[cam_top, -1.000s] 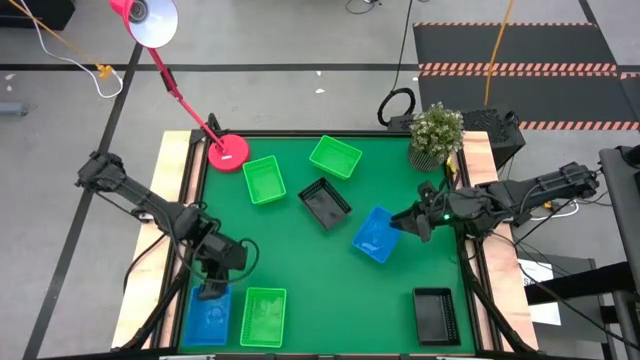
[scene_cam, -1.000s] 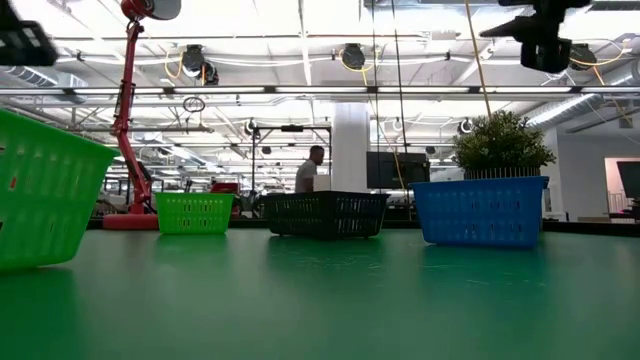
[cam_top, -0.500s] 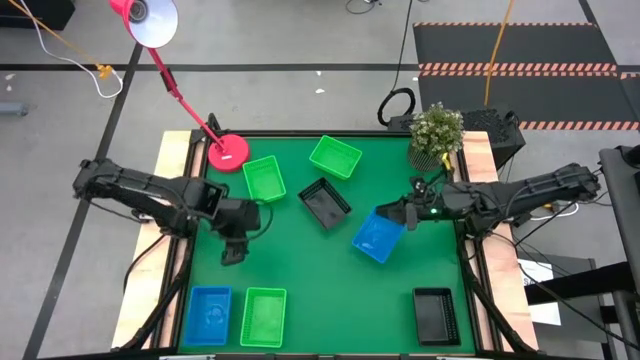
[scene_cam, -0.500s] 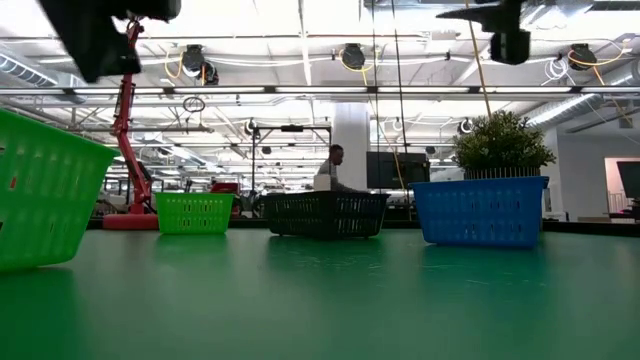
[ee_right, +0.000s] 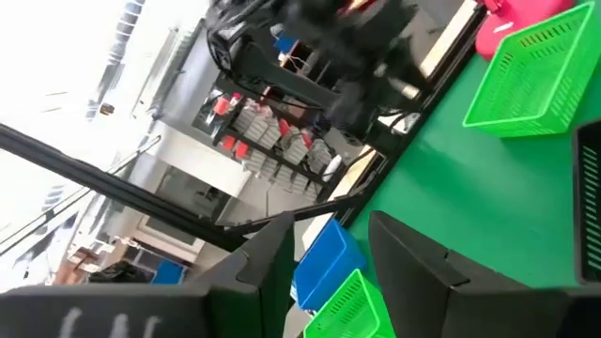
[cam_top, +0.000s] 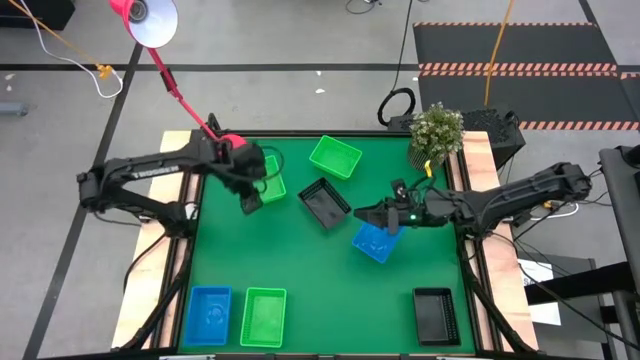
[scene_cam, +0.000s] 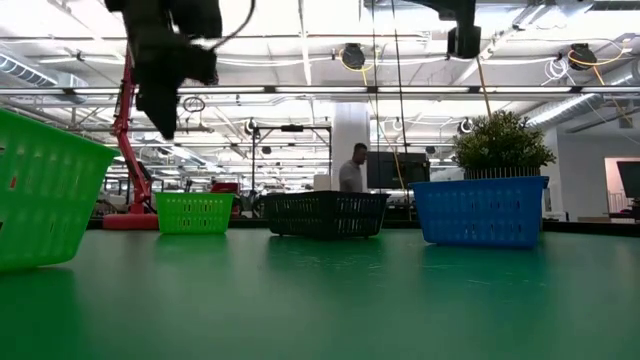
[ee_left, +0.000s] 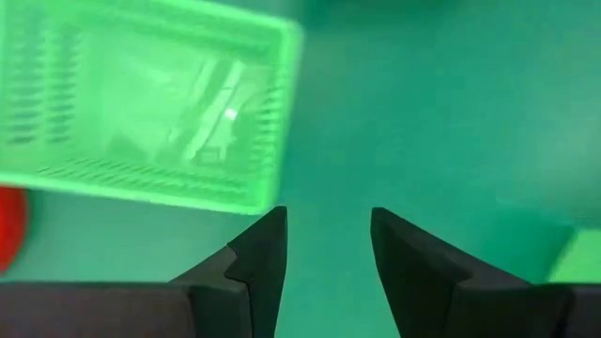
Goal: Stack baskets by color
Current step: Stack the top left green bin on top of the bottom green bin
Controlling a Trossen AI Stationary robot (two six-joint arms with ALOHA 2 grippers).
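Note:
Seven baskets rest on their bottoms on the green table. A green one [cam_top: 335, 155] and a second green one [cam_top: 268, 180] are at the far side, a black one [cam_top: 325, 203] and a blue one [cam_top: 375, 242] in the middle. Along the near edge stand a blue one [cam_top: 210, 315], a green one [cam_top: 263, 316] and a black one [cam_top: 435, 313]. My left gripper [cam_top: 248, 203] hangs open, pointing down, beside the far-left green basket [ee_left: 141, 103]. My right gripper [cam_top: 362, 214] is open and level above the middle blue basket's far-left corner. Neither holds anything.
A pink lamp base [cam_top: 228, 150] stands at the far left corner, close to my left arm, and a potted plant [cam_top: 436, 133] at the far right corner. Bare green table [cam_top: 330, 290] lies between the middle baskets and the near row.
My left gripper has swung from over the near-left blue basket toward the table's far edge, ending beside the far-left green basket; that blue basket stays in place. My right gripper has moved toward the table's left, over the middle blue basket, tipping up to level.

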